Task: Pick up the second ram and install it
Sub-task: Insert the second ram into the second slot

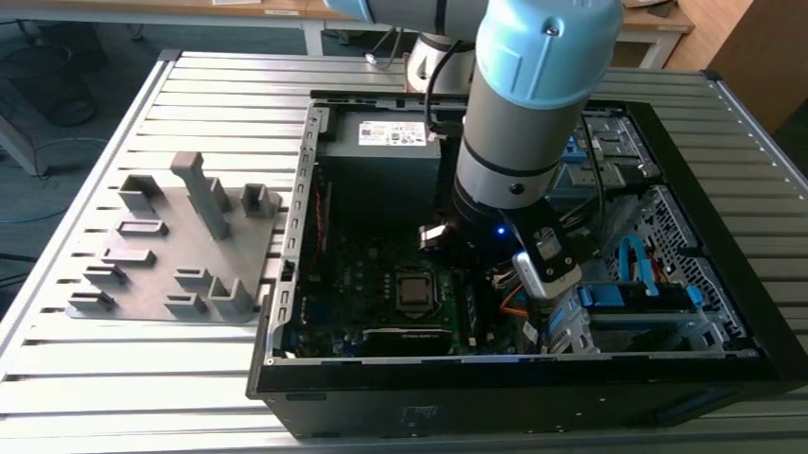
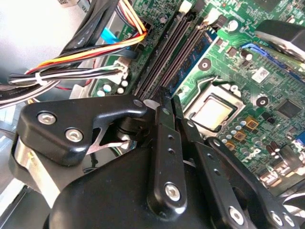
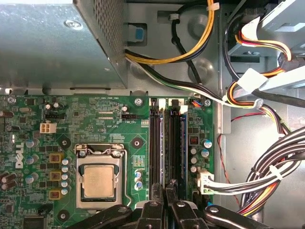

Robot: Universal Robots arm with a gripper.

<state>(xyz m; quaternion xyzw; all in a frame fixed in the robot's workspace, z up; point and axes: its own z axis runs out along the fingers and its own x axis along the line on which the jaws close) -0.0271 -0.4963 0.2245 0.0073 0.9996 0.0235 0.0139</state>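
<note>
Open computer case on the slatted desk, gray holder block at 9 o'clock of it. The gripper is lowered inside, at 3 o'clock of the processor. Its fingers are clenched to a slit over the end of the memory slots. Whether the second ram sits among those slots cannot be told.
</note>
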